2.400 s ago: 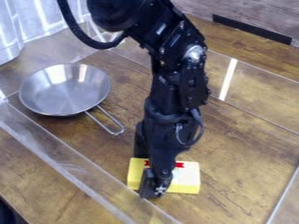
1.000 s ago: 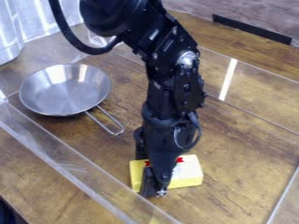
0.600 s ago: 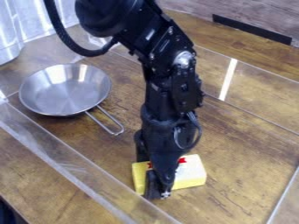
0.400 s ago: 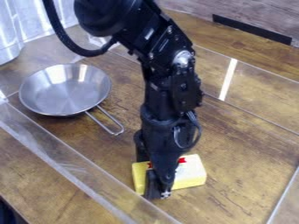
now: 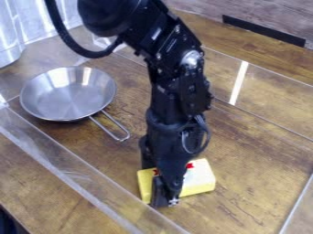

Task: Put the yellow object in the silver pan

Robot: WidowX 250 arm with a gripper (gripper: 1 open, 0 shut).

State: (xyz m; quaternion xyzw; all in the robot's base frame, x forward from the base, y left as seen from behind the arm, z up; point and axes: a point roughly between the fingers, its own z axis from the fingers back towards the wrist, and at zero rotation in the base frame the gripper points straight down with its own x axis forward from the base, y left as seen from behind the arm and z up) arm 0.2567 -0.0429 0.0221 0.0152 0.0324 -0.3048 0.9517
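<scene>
The yellow object (image 5: 196, 181) is a small yellow block with a white, red-marked top, near the front edge of the wooden table. My gripper (image 5: 169, 187) comes straight down onto its left half and is shut on it; the black fingers hide much of the label. I cannot tell whether the block still rests on the wood or is slightly raised. The silver pan (image 5: 68, 93) lies empty at the left, a round shiny pan with its wire-loop handle (image 5: 113, 127) pointing toward the block. The pan is well to the left of and behind the gripper.
A transparent barrier edge (image 5: 73, 178) runs diagonally across the front left. A metal pot (image 5: 10, 41) stands at the far left behind the pan. The black arm (image 5: 171, 73) rises over the middle of the wooden table (image 5: 263, 137).
The block has shifted a little and turned slightly in the gripper's hold since the earliest frame. The arm has leaned a bit to the left; over the last half second hardly anything moves.
</scene>
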